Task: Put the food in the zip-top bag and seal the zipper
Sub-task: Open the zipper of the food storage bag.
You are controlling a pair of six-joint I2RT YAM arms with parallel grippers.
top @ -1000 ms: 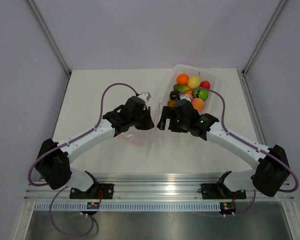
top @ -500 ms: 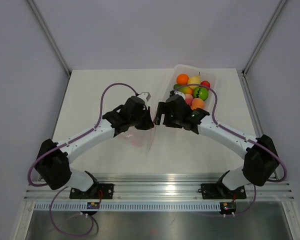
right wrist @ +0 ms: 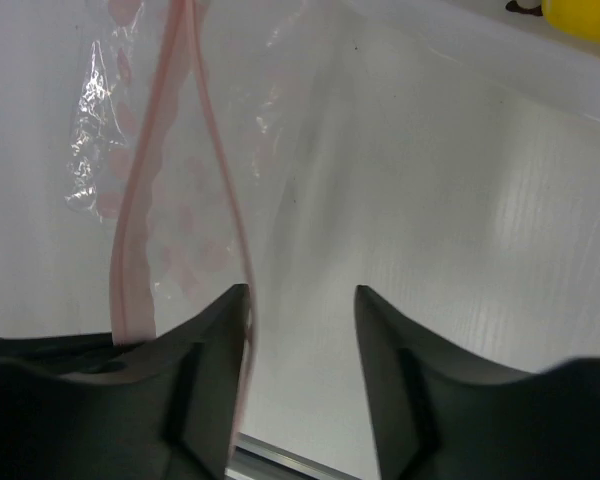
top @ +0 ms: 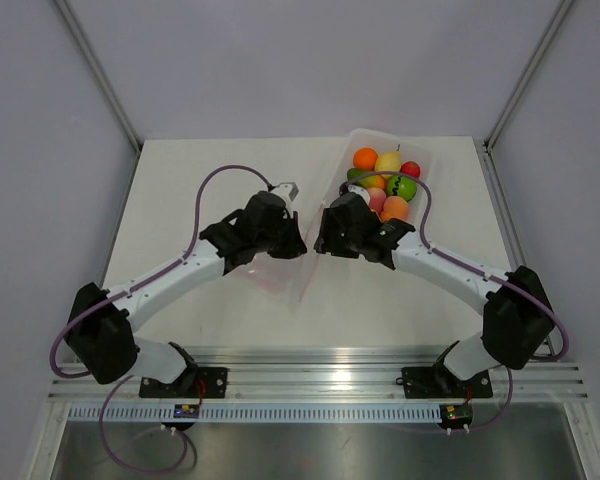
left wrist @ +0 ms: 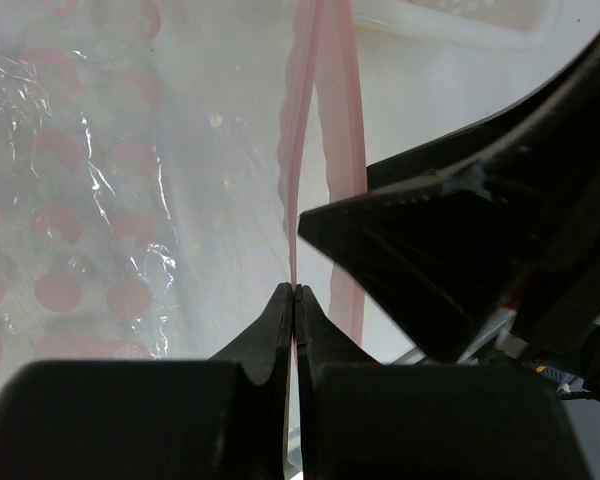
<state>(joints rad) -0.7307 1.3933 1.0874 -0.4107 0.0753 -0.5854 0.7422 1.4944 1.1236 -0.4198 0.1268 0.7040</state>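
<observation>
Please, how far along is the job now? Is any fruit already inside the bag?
Done: nothing is packed; the bag shows no fruit inside. In hand: the left hand is shut on one lip of the zipper, the lips are parted, and the right hand is open at the mouth. Left: the toy fruits lie in the tray; they must go in, then the zipper must be sealed.

left fingers (top: pixel 298 246) and right fingers (top: pixel 323 238) nearly meet over the zip-top bag (top: pixel 280 276); tray (top: pixel 342 160) hems the right.
</observation>
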